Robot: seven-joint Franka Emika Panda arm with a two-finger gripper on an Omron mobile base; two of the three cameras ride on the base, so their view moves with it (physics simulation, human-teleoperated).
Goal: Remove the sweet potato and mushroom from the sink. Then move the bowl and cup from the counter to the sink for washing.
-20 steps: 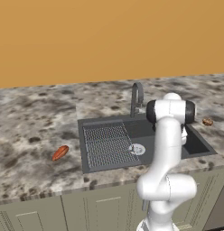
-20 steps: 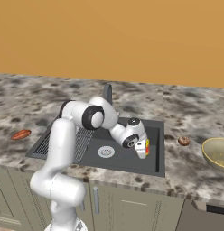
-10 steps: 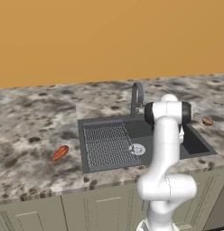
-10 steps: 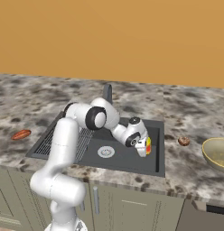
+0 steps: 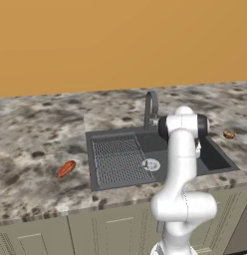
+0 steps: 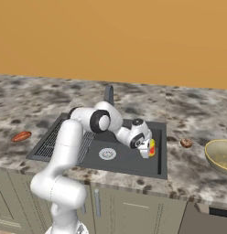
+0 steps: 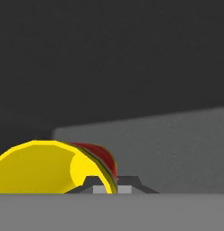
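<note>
Here we see the arm bent over the sink [image 6: 161, 151], its fingers [image 6: 148, 153] lowered into the right-hand part of the dark basin and clamped on the rim of the cup [image 6: 152, 148], which shows as a yellow patch with a red-orange mark just beside the white hand. In the hand view the cup [image 7: 46, 167] lies in the lower left, its yellow mouth turned toward us and the red mark along its upper edge, with the fingers [image 7: 112, 182] pinched together on its wall and the sink's grey wall and floor [image 7: 168, 144] beyond it. We cannot tell whether the cup touches the sink's floor. From the left base view the sink [image 5: 103, 182] sits in the speckled tabletop [image 5: 36, 134], with its ribbed drainer grid [image 5: 118, 160] on the left part, the round silver drain [image 5: 151, 165] beside the grid, and the arched faucet [image 5: 151, 107] at its back edge; the arm hides the hand there. The sweet potato [image 5: 66, 169] lies on the tabletop well to the left of the sink, and in the right base view [image 6: 21, 136] too. The mushroom [image 6: 186, 143] rests on the tabletop just to the right of the sink, also seen from the left base view [image 5: 228, 134]. The bowl [image 6: 219, 154] stands on the tabletop farther right of the sink, beyond the mushroom, upright with its hollow facing up.
</note>
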